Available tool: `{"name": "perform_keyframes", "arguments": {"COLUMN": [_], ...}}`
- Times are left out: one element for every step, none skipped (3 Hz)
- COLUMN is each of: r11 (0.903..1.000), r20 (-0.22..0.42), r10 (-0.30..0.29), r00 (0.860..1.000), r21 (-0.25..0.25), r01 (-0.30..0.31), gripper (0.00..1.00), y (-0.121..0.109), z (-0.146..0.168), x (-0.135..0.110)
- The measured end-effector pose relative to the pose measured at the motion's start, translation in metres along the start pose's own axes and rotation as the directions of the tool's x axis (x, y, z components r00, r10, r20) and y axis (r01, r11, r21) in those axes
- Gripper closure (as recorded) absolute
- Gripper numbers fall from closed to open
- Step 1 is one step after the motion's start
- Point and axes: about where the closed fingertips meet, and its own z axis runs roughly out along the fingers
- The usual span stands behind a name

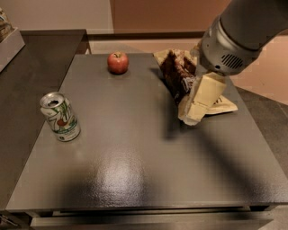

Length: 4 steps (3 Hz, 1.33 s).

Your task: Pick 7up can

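A dark grey tabletop (135, 179) is seen, with a soft sheen of overhead light caught near its front centre. A darker counter (40, 49) is set against its left side. Behind, a wall (157, 13) is painted cream at left and brown at right. Pale floor (265, 76) is glimpsed at right. The pincer (191, 114) is held over the tabletop's right part.

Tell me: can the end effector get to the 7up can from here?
Probably yes. The end effector hangs over the snack bag at the right. Only bare table lies between it and the 7up can, and the apple sits off that line.
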Motion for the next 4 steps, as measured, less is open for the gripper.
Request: {"name": "perform_keyframes", "arguments": {"r11": [0.9982,0.9919,0.9831,0.9712], "r20": [0.082,0.162,0.236,0.306], "r10": [-0.046,-0.095,-0.125,-0.15], "r00": [0.996,0.982,0.964,0.94], "r21": [-0.034,-0.069,-0.101,-0.132], "r01": [0.049,0.107,0.153,0.198], "gripper": [0.0,0.0,0.0,0.0], "y": [0.002,0.009,0.017,0.031], "z": [0.025,0.049,0.068,0.086], "x": [-0.038,-0.075,-0.11,-0.145]}}
